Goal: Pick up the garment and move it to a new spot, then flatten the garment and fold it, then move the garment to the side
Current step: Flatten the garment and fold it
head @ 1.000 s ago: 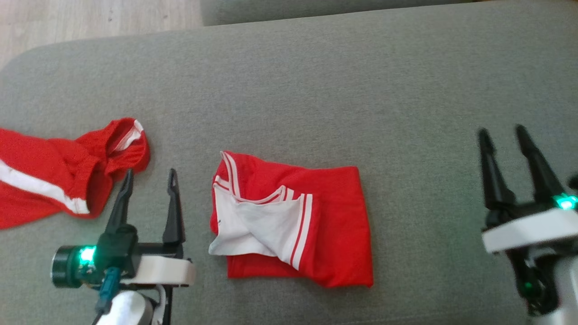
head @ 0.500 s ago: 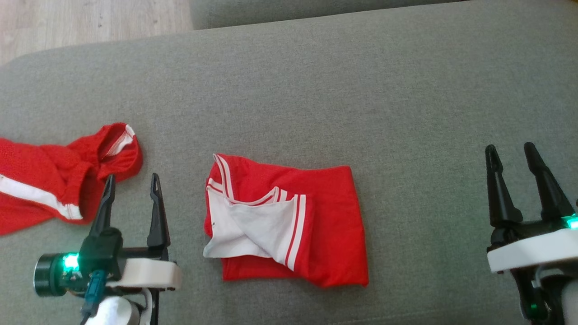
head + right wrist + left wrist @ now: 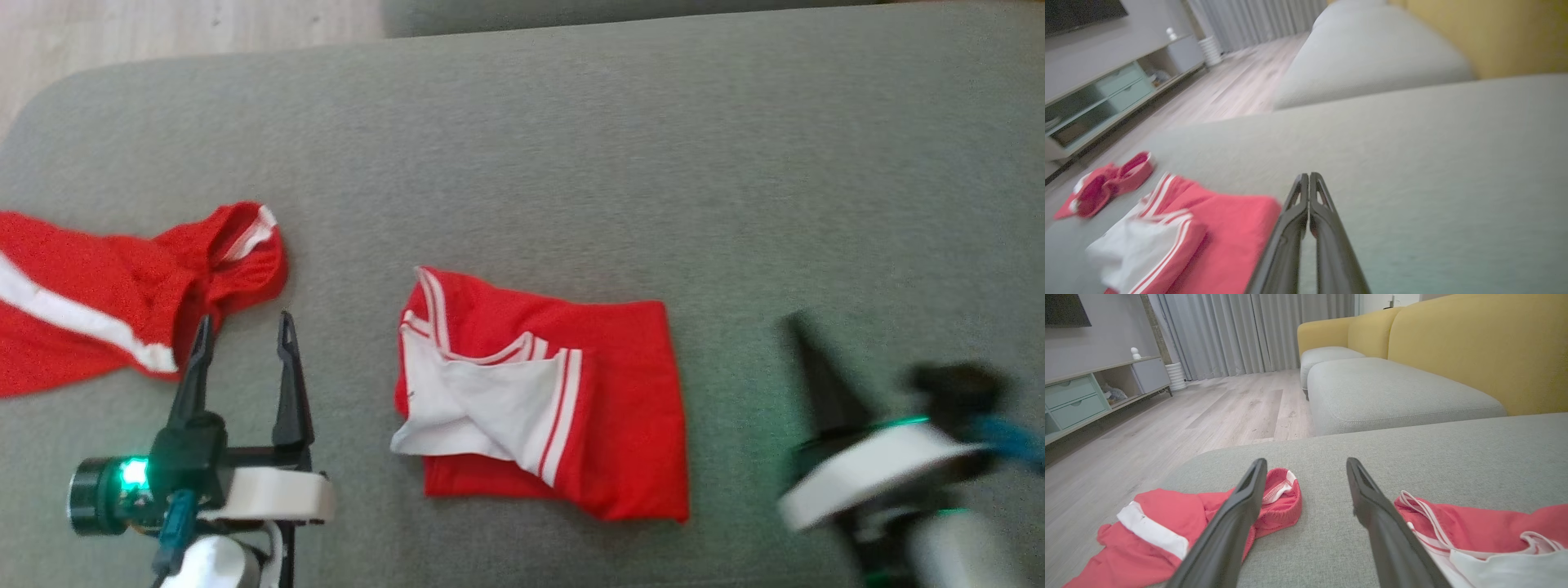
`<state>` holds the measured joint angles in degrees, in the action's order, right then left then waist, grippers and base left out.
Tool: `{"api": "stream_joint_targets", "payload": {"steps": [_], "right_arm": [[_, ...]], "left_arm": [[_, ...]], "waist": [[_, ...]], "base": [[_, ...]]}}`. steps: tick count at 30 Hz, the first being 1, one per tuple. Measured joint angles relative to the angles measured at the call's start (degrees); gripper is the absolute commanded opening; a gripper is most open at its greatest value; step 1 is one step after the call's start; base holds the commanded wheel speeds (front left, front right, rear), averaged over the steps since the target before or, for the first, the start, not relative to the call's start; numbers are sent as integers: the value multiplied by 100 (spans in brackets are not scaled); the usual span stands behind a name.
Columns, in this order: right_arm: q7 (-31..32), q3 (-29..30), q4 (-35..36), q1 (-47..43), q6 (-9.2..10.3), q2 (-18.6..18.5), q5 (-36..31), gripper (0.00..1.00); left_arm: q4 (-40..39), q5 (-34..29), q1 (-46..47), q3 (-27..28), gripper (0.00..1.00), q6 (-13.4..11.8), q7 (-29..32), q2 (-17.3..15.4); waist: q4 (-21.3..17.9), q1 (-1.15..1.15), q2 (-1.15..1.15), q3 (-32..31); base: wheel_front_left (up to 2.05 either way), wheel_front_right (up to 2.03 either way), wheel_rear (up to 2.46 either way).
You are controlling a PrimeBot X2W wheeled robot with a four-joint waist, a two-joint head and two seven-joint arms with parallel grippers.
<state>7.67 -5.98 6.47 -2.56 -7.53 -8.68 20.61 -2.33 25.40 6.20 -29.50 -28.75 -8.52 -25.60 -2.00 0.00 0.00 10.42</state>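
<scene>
Roughly rectangular, the folded red garment [image 3: 624, 392] lies on woven upholstery [image 3: 571, 163].

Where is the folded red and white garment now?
The folded garment lies on the grey cushion in the head view, between the left hand and the right hand.

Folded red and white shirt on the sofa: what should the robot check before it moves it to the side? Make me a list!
1. The red and white folded garment lies flat on the grey fabric cushion: ok.
2. The left gripper is open and empty: ok.
3. The right gripper is ready to grasp: not ok, its fingers are shut on nothing, beside the garment.
4. The crumpled red shorts with a white stripe lie apart from the garment: ok.
5. Bare cushion on the robot's right of the garment to set it down: ok.
6. The right gripper's height over the cushion: cannot tell, blurred.
</scene>
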Motion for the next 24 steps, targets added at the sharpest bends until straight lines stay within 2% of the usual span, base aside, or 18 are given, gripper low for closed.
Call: {"api": "stream_joint_targets", "payload": {"steps": [3,6,12,18,24], "right_arm": [[-8,-958,-664,226,0,9,216,0],[-102,-1669,-1418,597,0,52,425,0],[-410,-2248,-2593,1092,0,73,772,0],[-727,-3140,-2655,1521,0,76,985,0],[-461,-4230,-2720,1714,0,27,1302,0]], "left_arm": [[7,0,46,-36,100,8,-22,89],[47,0,86,-109,100,53,-96,191],[248,1,155,-211,100,110,-221,349],[374,64,200,-205,100,154,-316,431],[414,85,198,-199,100,153,-366,438]], "waist": [[164,0,0,41],[366,0,0,70],[781,0,0,94],[1005,0,0,95],[950,0,0,80]], "base": [[0,0,0],[0,0,0],[0,0,0],[0,0,0],[0,0,0]]}}
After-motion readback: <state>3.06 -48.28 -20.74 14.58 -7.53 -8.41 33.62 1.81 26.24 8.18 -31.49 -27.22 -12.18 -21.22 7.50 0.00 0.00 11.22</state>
